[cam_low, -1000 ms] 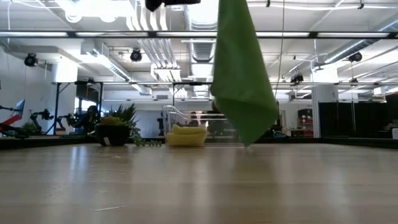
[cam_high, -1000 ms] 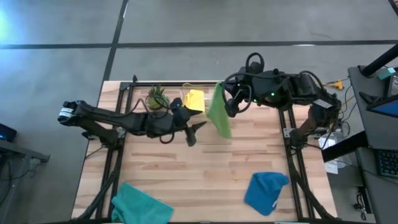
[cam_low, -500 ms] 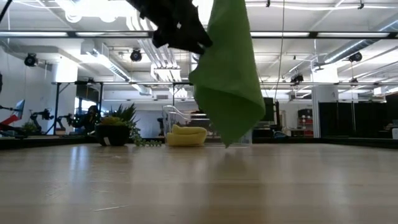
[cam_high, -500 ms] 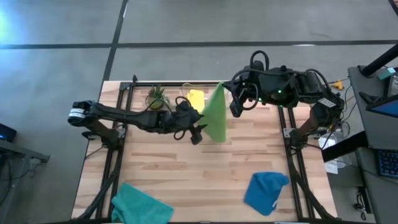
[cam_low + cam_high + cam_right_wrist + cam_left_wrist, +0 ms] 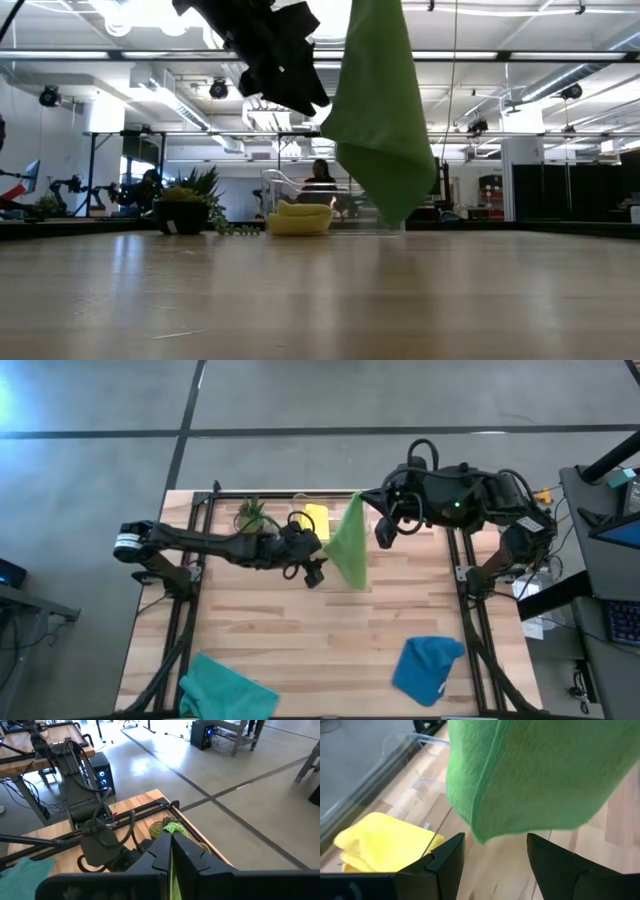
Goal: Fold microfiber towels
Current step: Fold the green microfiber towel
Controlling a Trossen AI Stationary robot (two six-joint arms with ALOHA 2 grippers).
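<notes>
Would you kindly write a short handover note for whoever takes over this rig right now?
Right claw: shut on the lime green towel, which hangs clear above the table.
Left claw: open, at the hanging towel's lower edge, not gripping it.
Yellow towel: folded, in the clear bin at the far edge.
Teal towel and blue towel: crumpled at the near edge.
Done: yellow, by the look of it.
Left: fold the green, then teal and blue.

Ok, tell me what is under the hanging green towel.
Bare wooden table lies under the lime green towel; it hangs clear of the wood from the shut right gripper. The open left gripper is at its lower edge.
</notes>
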